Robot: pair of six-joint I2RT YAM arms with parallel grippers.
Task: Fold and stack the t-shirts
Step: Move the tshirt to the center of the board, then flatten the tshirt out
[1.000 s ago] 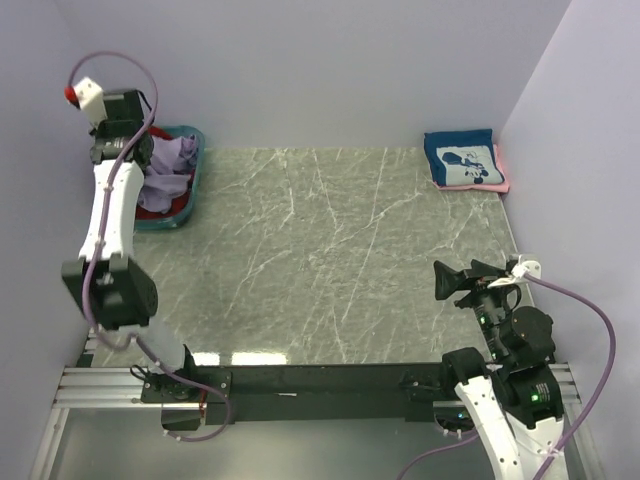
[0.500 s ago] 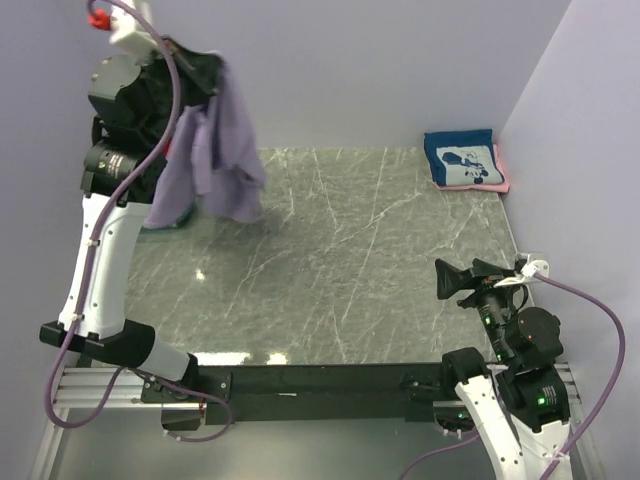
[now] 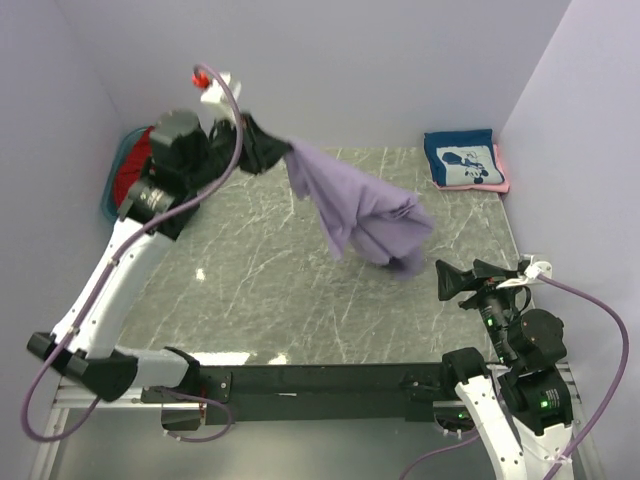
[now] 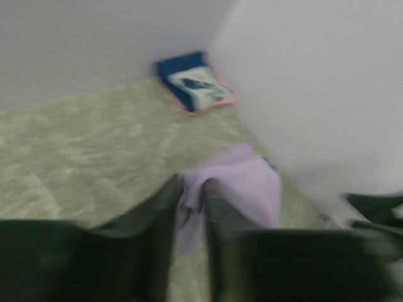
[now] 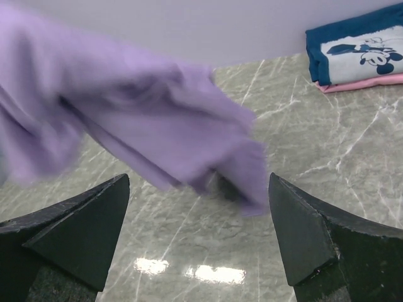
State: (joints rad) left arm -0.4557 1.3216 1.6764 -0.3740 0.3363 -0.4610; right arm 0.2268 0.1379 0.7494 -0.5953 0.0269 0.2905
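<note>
My left gripper (image 3: pixel 283 152) is opening on the lavender t-shirt (image 3: pixel 360 215) and lets it fly in the air over the middle of the table; the cloth trails down to the right. It shows beyond the dark fingers in the left wrist view (image 4: pixel 189 201) and blurred in the right wrist view (image 5: pixel 145 119). The navy t-shirt with white graphic (image 3: pixel 460 160) lies folded on the pink t-shirt (image 3: pixel 501 170) at the far right corner. The red t-shirt (image 3: pixel 128 178) lies in the teal tub at the far left. My right gripper (image 3: pixel 468 272) is open and empty near the right edge.
The teal plastic tub (image 3: pixel 112 185) stands at the far left against the wall. Lavender walls close the table at the back, left and right. The marbled table top (image 3: pixel 260 290) spreads between the arms.
My left arm has lifted the lavender shirt out of the tub and swung it right, over the middle of the table. The right arm has hardly moved.
</note>
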